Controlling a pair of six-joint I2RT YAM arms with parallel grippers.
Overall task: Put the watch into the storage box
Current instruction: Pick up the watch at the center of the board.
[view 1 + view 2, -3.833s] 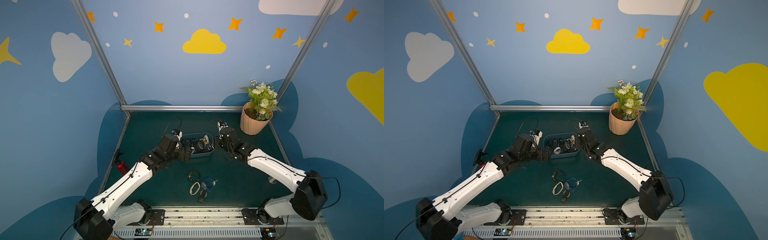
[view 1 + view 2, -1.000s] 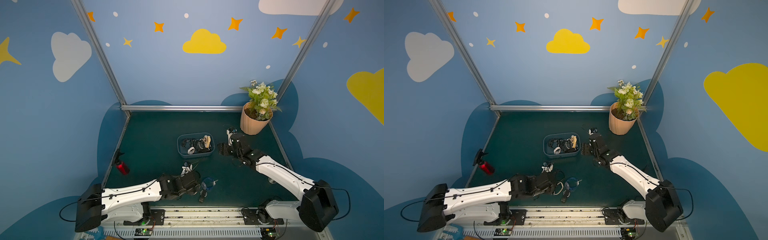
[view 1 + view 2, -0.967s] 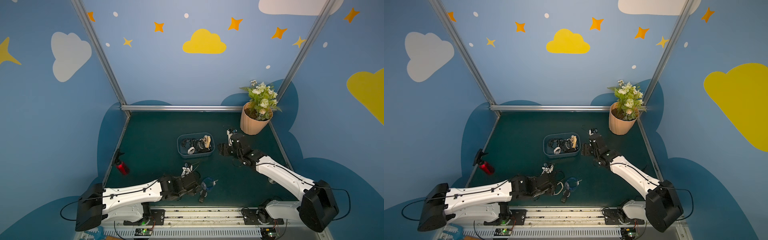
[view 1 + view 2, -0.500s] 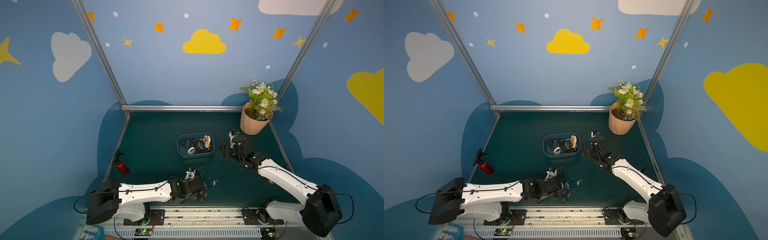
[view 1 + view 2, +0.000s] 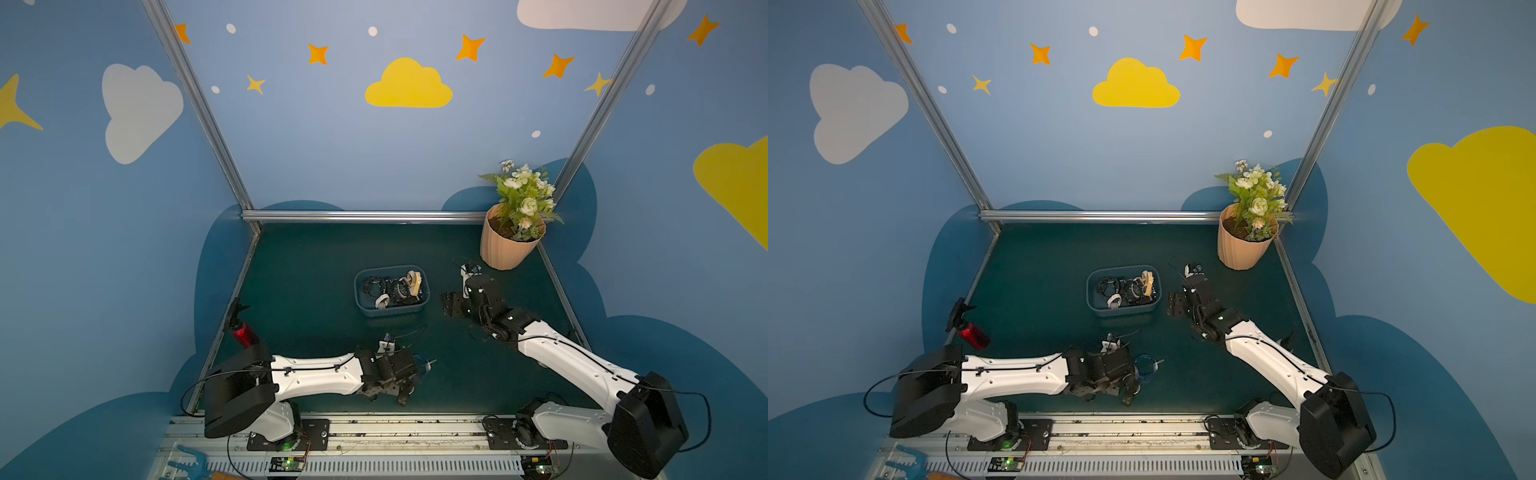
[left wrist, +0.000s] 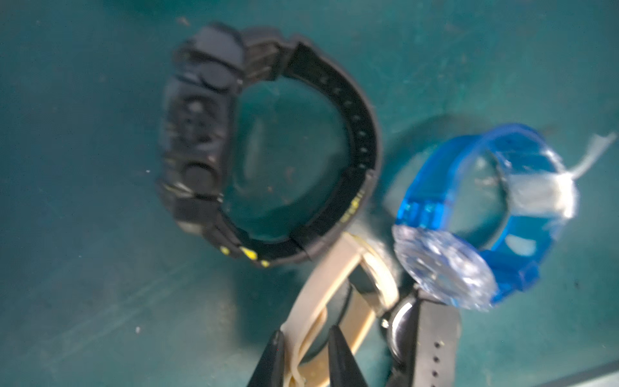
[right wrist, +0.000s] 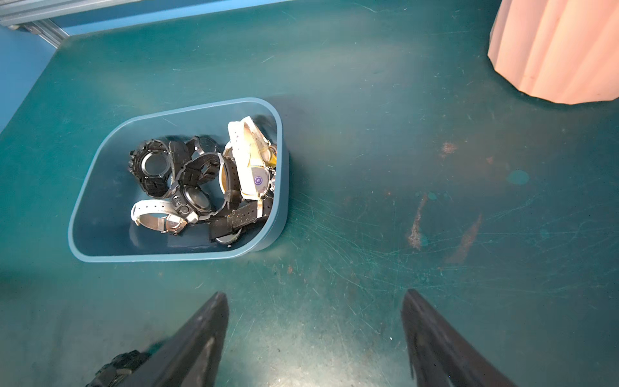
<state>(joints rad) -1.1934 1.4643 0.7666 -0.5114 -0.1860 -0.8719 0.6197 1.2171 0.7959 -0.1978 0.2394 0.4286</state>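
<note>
In a top view your left claw [image 5: 405,384] sits low at the mat's [image 5: 316,266] 6 o'clock edge. The box [image 5: 390,312] is well apart at its 12 o'clock. The right claw [image 5: 451,305] is just beside the box, at its 3 o'clock.

Left wrist: the beige watch [image 6: 335,268] has its strap between the narrowed jaws. Whether they pinch it, you cannot tell.

Right wrist: the right claw [image 7: 315,295] gapes wide over mat.

**Arm and gripper pose, both sides**

In a top view the left arm [image 5: 311,376] lies low, its forearm stretched from the base toward 3 o'clock and its wrist pitched down. The left gripper [image 6: 305,335] has its fingertips drawn close together, pinching the strap of a beige watch [image 6: 321,284]. The right arm [image 5: 561,357] extends from its base toward 10 o'clock. The right gripper [image 7: 315,295] hovers with its jaws spread wide.
</note>
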